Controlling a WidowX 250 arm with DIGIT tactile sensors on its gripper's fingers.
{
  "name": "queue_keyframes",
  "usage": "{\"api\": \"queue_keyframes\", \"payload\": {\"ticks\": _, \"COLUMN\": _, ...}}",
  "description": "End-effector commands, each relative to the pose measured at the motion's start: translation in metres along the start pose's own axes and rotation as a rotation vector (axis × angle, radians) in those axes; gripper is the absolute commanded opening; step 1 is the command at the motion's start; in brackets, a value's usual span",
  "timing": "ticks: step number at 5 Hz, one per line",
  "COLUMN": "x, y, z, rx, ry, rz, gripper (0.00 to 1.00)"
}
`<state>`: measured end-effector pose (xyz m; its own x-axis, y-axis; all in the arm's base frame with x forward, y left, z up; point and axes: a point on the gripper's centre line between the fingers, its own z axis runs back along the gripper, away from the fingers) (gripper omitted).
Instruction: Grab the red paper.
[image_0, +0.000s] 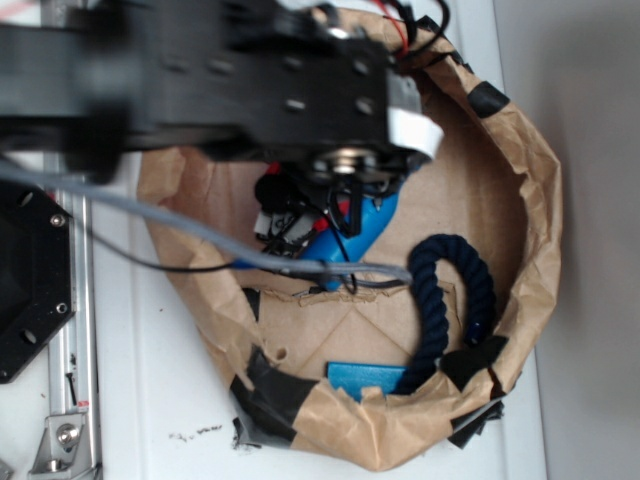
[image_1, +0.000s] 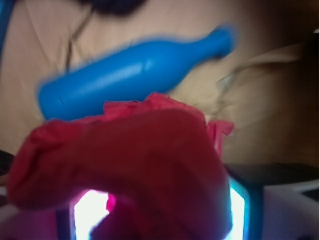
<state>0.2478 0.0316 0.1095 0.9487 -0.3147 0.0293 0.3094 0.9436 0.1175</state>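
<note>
The red paper (image_1: 135, 160) is a crumpled red wad that fills the lower half of the wrist view, sitting between the two lit finger pads (image_1: 90, 212). My gripper (image_1: 155, 205) is shut on it. In the exterior view my gripper (image_0: 335, 215) is mostly hidden under the black arm, and only a scrap of the red paper (image_0: 352, 212) shows there. A blue bottle (image_1: 135, 72) lies on its side just beyond the wad, and it also shows under the arm in the exterior view (image_0: 375, 225).
Everything lies in a shallow basin lined with brown kraft paper (image_0: 530, 200) held by black tape. A dark blue rope (image_0: 440, 300) curves at the right. A flat blue block (image_0: 365, 378) lies at the front wall. Grey cables (image_0: 200, 235) cross the basin.
</note>
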Motion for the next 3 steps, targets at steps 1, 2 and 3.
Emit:
{"api": "queue_keyframes", "payload": {"ticks": 1, "x": 0.014, "y": 0.006, "z": 0.100, "rx": 0.028, "ry": -0.146, "rz": 0.293, "gripper": 0.00}}
{"api": "queue_keyframes", "payload": {"ticks": 2, "x": 0.011, "y": 0.004, "z": 0.094, "rx": -0.001, "ry": -0.206, "rz": 0.498, "gripper": 0.00}}
{"api": "queue_keyframes", "payload": {"ticks": 3, "x": 0.007, "y": 0.004, "z": 0.089, "rx": 0.011, "ry": -0.184, "rz": 0.510, "gripper": 0.00}}
